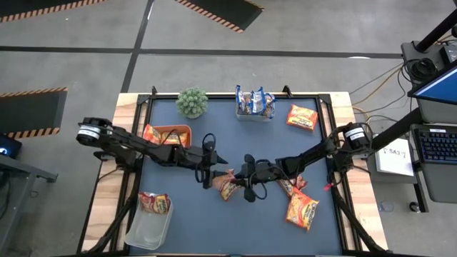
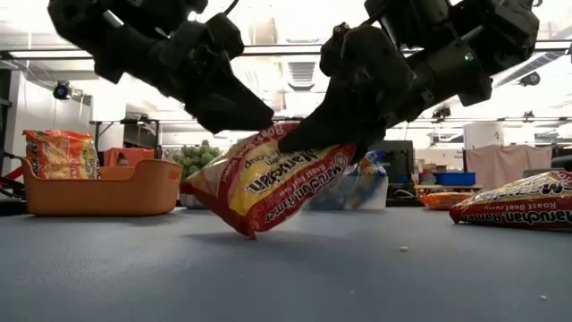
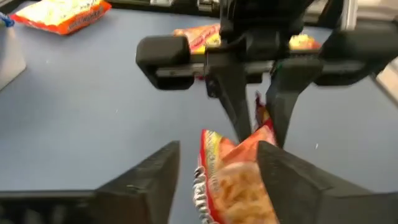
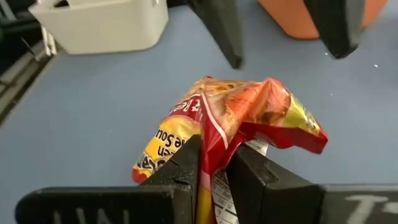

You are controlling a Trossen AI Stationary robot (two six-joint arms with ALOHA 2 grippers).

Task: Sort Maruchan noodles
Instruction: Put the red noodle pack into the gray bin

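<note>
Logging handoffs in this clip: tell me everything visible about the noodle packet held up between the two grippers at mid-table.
The packet is a crinkly red-and-yellow Maruchan plastic pack. It hangs tilted above the blue mat, its low corner close to the surface; whether it touches cannot be told. The right gripper pinches one crumpled edge shut between its fingers. The left gripper has its fingers spread on either side of the opposite end, open, with no clear contact. Other packets lie apart from it.
</note>
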